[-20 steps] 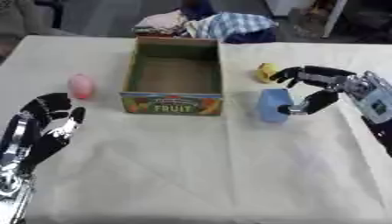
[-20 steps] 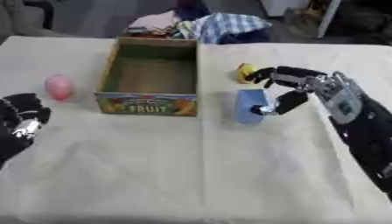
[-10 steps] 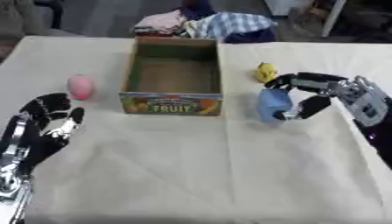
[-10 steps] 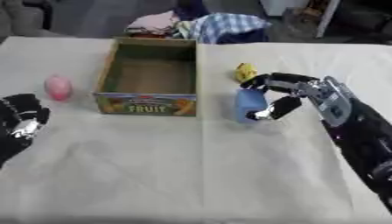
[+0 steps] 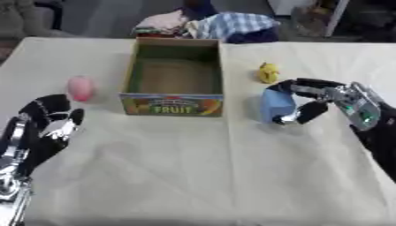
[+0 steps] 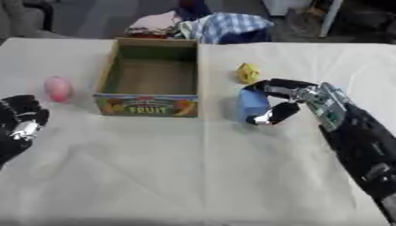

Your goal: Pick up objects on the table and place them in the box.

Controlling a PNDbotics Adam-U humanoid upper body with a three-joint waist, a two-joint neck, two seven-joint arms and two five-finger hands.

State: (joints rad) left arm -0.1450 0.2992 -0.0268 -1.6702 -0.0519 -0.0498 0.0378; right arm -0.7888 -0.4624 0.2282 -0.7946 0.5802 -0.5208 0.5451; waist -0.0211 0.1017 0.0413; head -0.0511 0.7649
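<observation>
A light blue block (image 5: pixel 275 105) stands on the cloth right of the box, and my right hand (image 5: pixel 315 99) has its fingers and thumb curled round it. A small yellow object (image 5: pixel 268 72) lies just beyond the block. The open cardboard box (image 5: pixel 173 105), marked FRUIT on its front, sits at the centre back with nothing visible inside. A pink object (image 5: pixel 80 88) rests to the left of the box. My left hand (image 5: pixel 44 126) lies open near the lower left, fingers up, holding nothing.
A heap of clothes (image 5: pixel 209 25) lies past the table's far edge behind the box. The table is covered by a cream cloth (image 5: pixel 201 176) that stretches wide in front of the box.
My right hand has come down around the blue block. The left hand stays where it was.
</observation>
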